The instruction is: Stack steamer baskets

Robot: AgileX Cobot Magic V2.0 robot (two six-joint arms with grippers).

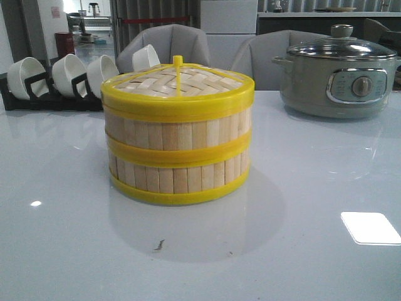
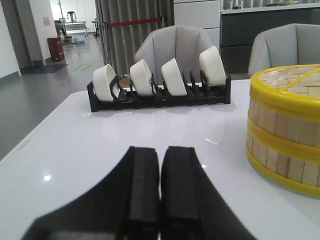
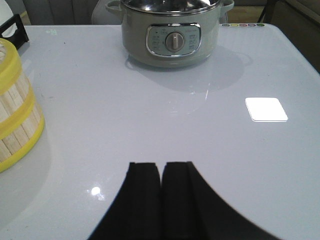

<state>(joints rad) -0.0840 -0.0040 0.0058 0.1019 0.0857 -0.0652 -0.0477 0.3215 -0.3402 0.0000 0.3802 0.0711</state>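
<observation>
Two steamer baskets [image 1: 177, 153] of pale bamboo slats with yellow rims stand one on the other in the middle of the white table, topped by the woven lid [image 1: 178, 84] with its yellow knob. The stack also shows at the edge of the left wrist view as steamer baskets [image 2: 285, 127] and of the right wrist view as steamer baskets [image 3: 15, 107]. My left gripper [image 2: 160, 150] is shut with nothing in it, well above the table, well short of the stack. My right gripper [image 3: 161, 165] is shut and empty too, apart from the stack. Neither gripper appears in the front view.
A black rack [image 2: 160, 95] with white bowls [image 1: 69, 74] stands at the back left. A grey-green electric pot [image 1: 338, 78] with a glass lid sits at the back right. Grey chairs stand behind the table [image 1: 301, 238].
</observation>
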